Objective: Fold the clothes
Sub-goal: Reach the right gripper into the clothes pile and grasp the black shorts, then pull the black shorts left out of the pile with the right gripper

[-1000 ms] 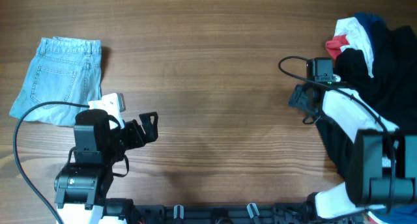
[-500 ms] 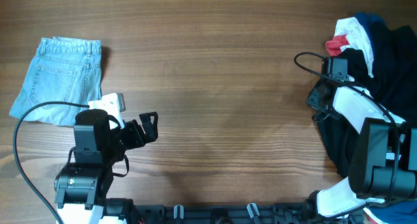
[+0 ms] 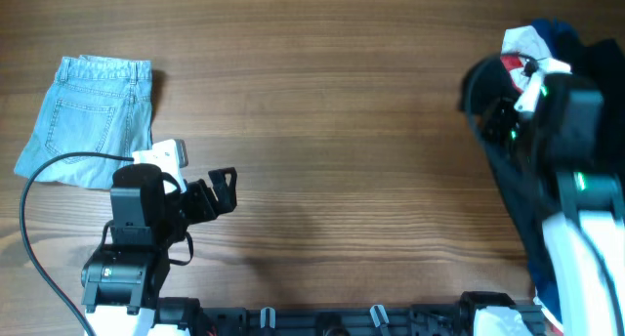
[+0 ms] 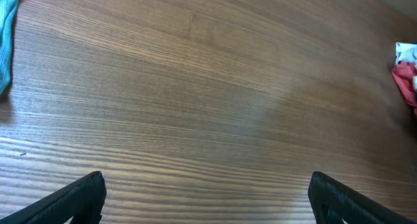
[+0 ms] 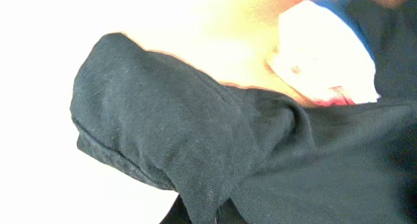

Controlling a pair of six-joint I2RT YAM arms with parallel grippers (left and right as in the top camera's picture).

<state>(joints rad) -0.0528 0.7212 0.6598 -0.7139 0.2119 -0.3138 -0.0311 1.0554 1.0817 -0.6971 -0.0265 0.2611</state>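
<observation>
Robotics lab bench, wood-grain table [image 3: 332, 102], mounted robot arm [image 3: 132, 238], black cable [image 3: 23, 219], denim shorts [image 3: 93, 116], heaped clothes [image 3: 513, 189]

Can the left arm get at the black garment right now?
Probably not: the black garment lies at the far right, the right arm over it, and the left fingers sit open near the left side, across the table.

The garment [image 5: 195, 136] before me is plain black. My table [image 3: 332, 131] is brown wood, streaked with grain. The denim shorts [image 3: 90, 121] are pale blue; the bundle [image 3: 532, 45] beyond shows white, red, navy.
</observation>
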